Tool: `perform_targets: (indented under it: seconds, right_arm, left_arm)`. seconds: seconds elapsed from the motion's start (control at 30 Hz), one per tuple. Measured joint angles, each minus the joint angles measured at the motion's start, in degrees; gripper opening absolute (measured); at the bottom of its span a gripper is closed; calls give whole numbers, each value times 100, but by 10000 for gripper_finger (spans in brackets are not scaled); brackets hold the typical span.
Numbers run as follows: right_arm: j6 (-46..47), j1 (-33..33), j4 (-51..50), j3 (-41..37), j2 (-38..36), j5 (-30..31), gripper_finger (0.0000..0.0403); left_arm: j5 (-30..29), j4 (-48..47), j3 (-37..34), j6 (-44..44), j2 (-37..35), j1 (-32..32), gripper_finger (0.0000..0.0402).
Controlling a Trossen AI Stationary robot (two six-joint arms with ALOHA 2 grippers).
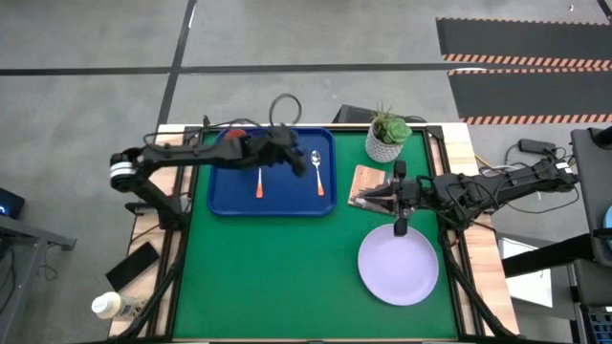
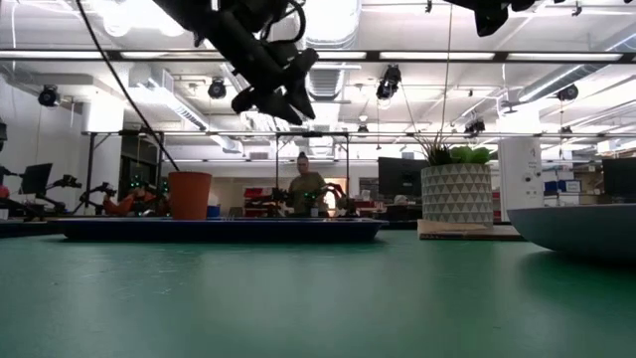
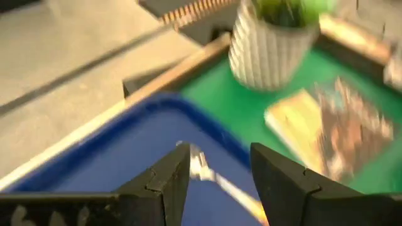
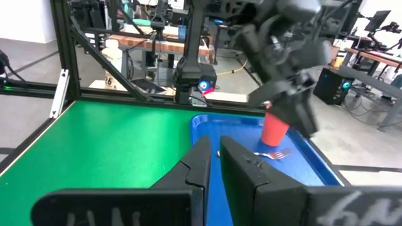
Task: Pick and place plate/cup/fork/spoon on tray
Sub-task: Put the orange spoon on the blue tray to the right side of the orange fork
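A: How much is on the tray (image 1: 222,198) so far?

B: Three of four, it seems. The fork (image 1: 259,182) and spoon (image 1: 317,174) lie flat on its dark blue floor, orange handles toward six o'clock, and the orange-red cup (image 2: 190,195) stands upright at the tray's eleven o'clock corner. Only the plate (image 1: 399,268) is left, resting on the green surface (image 1: 277,277) at about four o'clock from the tray, well apart.

A: And the arms?

B: The left gripper (image 3: 215,169) hangs above the tray over the spoon, fingers moderately apart, holding nothing. The right gripper (image 1: 400,225) sits high above the wooden board beyond the plate, fingers nearly together, also empty.

A: Materials?

B: The tray looks like smooth moulded plastic with a raised rim. The plate is plain, matte lavender, shallow and round. The cutlery has shiny metal ends.
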Motion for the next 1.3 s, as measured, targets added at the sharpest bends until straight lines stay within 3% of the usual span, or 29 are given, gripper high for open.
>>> perform_targets:
  seconds: [0.17,0.47,0.6,0.73,0.97,1.17,1.3]
  right_arm:
    - [-13,0,-8,0,-38,0,28]
    - [-13,0,-33,0,-26,0,28]
    - [-86,0,-84,0,-27,0,28]
    - [-221,0,-94,0,-27,5,28]
    - [-160,0,-131,0,-27,31,28]
    - [-111,0,-131,0,-27,31,28]
    - [-85,0,-129,0,-27,31,28]
  left_arm:
    - [112,1405,-67,-275,191,481,152]
    - [1524,3939,61,-144,1433,1171,152]
    - [2021,4398,310,-728,1987,1419,152]
    - [2715,4092,422,-1354,2294,1355,152]
    - [1810,2023,407,-1313,2310,586,152]
    - [682,885,407,-1561,2304,-111,152]
    - [62,641,375,-1950,2313,-478,152]
